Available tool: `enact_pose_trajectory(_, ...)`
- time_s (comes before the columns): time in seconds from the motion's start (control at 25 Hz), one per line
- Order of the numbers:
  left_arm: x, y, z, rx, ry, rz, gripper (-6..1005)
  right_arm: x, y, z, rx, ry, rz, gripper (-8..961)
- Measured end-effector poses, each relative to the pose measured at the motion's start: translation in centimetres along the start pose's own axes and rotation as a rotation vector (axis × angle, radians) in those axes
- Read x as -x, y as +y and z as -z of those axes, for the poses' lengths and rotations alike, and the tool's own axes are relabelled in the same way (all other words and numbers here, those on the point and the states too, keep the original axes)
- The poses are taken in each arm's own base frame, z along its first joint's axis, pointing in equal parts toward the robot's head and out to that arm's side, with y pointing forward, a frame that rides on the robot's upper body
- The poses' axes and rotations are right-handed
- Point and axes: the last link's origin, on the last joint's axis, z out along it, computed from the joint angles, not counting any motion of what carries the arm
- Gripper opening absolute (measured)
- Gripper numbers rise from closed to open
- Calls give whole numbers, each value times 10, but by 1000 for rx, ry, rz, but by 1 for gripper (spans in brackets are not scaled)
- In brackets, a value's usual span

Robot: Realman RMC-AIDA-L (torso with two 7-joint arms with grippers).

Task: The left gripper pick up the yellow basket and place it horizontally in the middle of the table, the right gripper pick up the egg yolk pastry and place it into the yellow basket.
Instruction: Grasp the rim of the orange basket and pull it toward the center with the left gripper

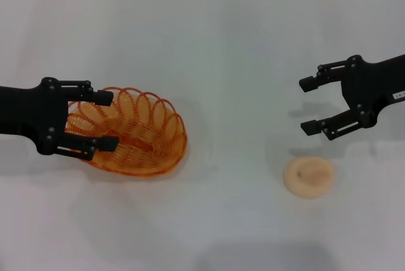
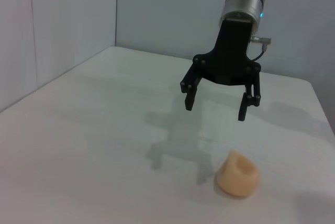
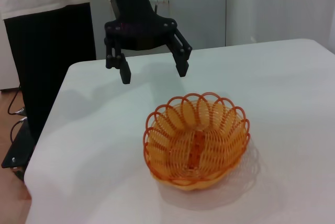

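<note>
White table point(image 1: 215, 49) runs wide under both arms, with a pale wall behind it; on it stand only the basket and the pastry.

Left gripper point(image 1: 107, 119) has its jaws spread and holds nothing; in the head view its fingertips overlap the basket's near end, yet the right wrist view shows that gripper point(image 3: 152, 69) hanging above the table just behind the rim, not touching it; so the grasp looks not yet made.

Basket point(image 1: 136, 132) sits upright on the robot's left part of the table, well away from the middle, its long axis slanted; pastry point(image 1: 309, 176) lies apart on the right, dome up.

Right gripper point(image 1: 310, 106) hovers likewise spread and empty, above and a little beyond the pastry; from the left wrist view that gripper point(image 2: 220, 101) is clearly off the table, with the pastry point(image 2: 238, 174) nearer the camera.

For the step in hand, I judge the left claw should come down so that one finger goes inside the looped rim and the other outside, then close on the wire wall itself; the loops are open, so a finger could slip through or tip the light basket; a lift kept low and level would help, and the set-down should turn the long axis crosswise at the centre; the right arm is best left waiting until then.
</note>
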Motion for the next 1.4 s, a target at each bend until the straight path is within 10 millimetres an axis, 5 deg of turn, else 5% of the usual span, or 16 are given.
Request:
enact_pose_trajectory(0.72, -3, -4, 1, -26, 6, 63, 857, -4, 2, 2, -11, -12, 9, 829)
enact_pose_trajectory(1.4, -35, -22, 30, -415, -418, 710, 855, -8, 0, 4, -44, -8, 36, 819)
